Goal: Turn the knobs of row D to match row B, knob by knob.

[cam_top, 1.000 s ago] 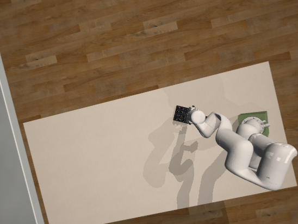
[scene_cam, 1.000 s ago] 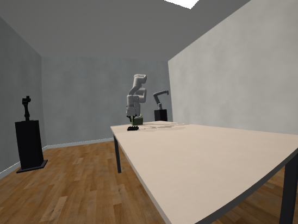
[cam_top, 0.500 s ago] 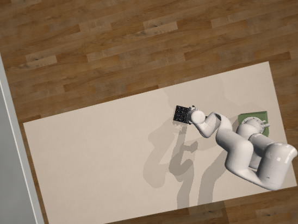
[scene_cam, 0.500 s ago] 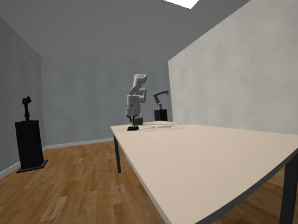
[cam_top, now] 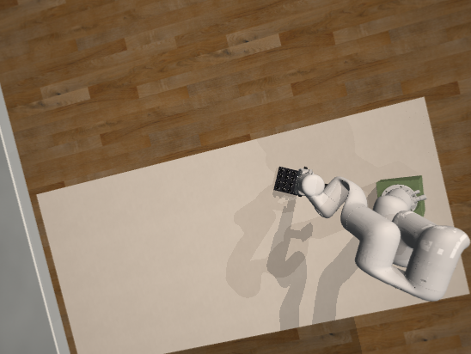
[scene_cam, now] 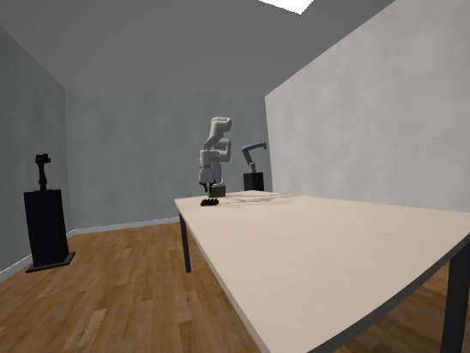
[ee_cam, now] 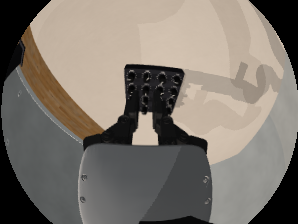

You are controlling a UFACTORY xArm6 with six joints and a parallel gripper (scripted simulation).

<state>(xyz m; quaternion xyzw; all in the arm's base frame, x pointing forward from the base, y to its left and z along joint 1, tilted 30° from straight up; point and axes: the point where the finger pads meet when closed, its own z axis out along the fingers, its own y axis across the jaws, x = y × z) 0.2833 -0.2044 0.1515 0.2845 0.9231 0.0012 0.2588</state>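
The knob box (cam_top: 288,180) is a small black square box with rows of dark knobs, standing on the table near the far edge. It also shows in the exterior view (scene_cam: 210,202) and in the wrist view (ee_cam: 154,88). The knob lines and marks are too small to read. My gripper (ee_cam: 145,98) (scene_cam: 204,185) points down and hovers above the edge of the box nearest the arm, clear of the knobs. Its fingers stand narrowly apart with a visible gap and nothing between them. In the overhead view the wrist (cam_top: 311,184) hides the fingers.
The arm stands on a green base (cam_top: 406,189) at the table's end. The table's long edge lies just beyond the box. Off the table stand a black pedestal with a small black arm and another pedestal with a small arm (scene_cam: 253,180).
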